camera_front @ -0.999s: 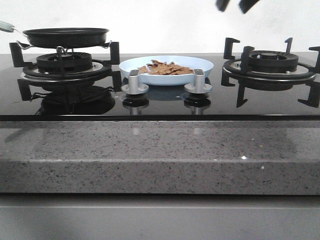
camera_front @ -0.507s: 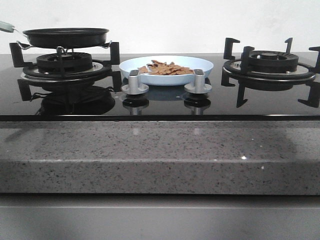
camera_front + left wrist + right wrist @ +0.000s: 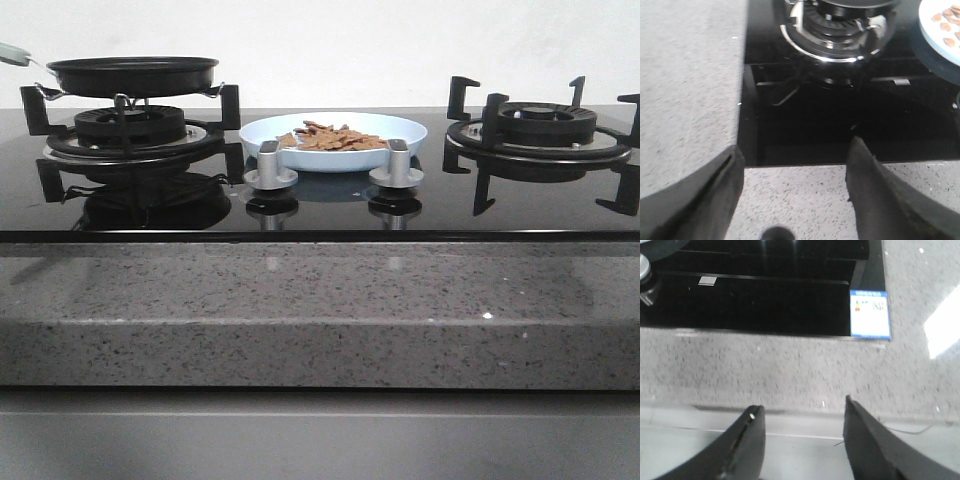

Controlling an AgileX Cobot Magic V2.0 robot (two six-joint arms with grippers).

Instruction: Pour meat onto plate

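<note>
**Mia:** Where is the meat [image 3: 332, 137]?

**Sam:** It sits in a little heap in the plate [image 3: 405, 132]. The plate is on the black glass stove [image 3: 330, 212], in the middle, between the two burners and just behind the two silver knobs [image 3: 270, 165].

**Mia:** And the black pan [image 3: 132, 74]?

**Sam:** It rests on the left burner [image 3: 128, 128], apart from the plate. The right burner [image 3: 540, 125] has nothing on it.

**Mia:** What are the robot's hands doing?

**Sam:** You can't see them from the front. The left gripper [image 3: 795, 187] hangs over the gray stone counter [image 3: 687, 85], near the stove's edge. Its fingers are partly open and hold nothing. A bit of the plate and some meat shows at the corner of that view.

**Mia:** And the other one?

**Sam:** The right gripper [image 3: 800, 437] is partly open too, with nothing in it. It is over the gray counter, near a small blue and white sticker [image 3: 870, 314]. That picture is blurry, so I think it is a label, but I can't read it.
</note>
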